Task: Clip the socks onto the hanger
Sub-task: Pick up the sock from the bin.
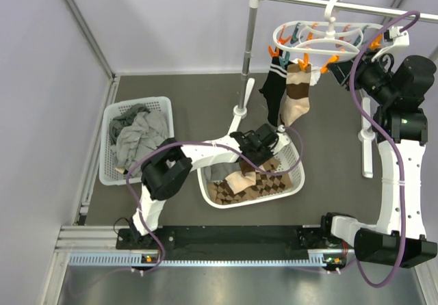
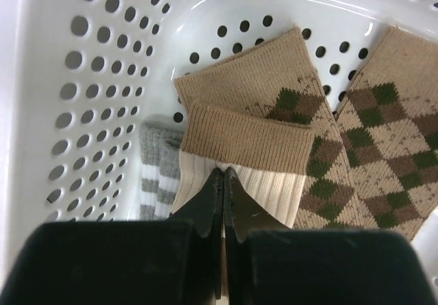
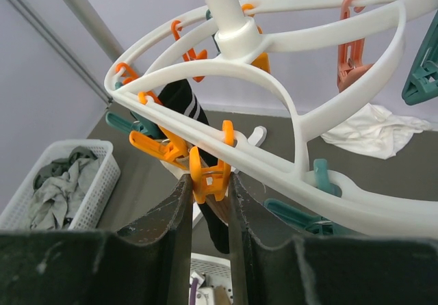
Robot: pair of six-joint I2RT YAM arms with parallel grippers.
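In the middle white basket (image 1: 291, 189) my left gripper (image 1: 256, 148) (image 2: 224, 176) is shut on a tan-cuffed, cream ribbed sock (image 2: 250, 141) (image 1: 239, 180), pinching its cream part just below the cuff. Beside it lies a grey striped sock (image 2: 156, 175). The white oval hanger (image 1: 321, 35) (image 3: 274, 79) hangs from the rail at the back right. A black sock (image 1: 274, 89) (image 3: 181, 103) and a tan sock with brown bands (image 1: 298, 96) hang clipped to its left side. At the hanger's near rim, my right gripper (image 1: 335, 65) (image 3: 209, 178) is shut on an orange peg (image 3: 211, 171), squeezing it.
Brown diamond-patterned cloth (image 2: 369, 148) lies in the same basket. A second white basket (image 1: 113, 124) at the left holds grey garments (image 1: 137, 137). The rail's upright pole (image 1: 250, 52) stands to the left of the hung socks. White cloth (image 3: 369, 130) lies on the floor at the far right.
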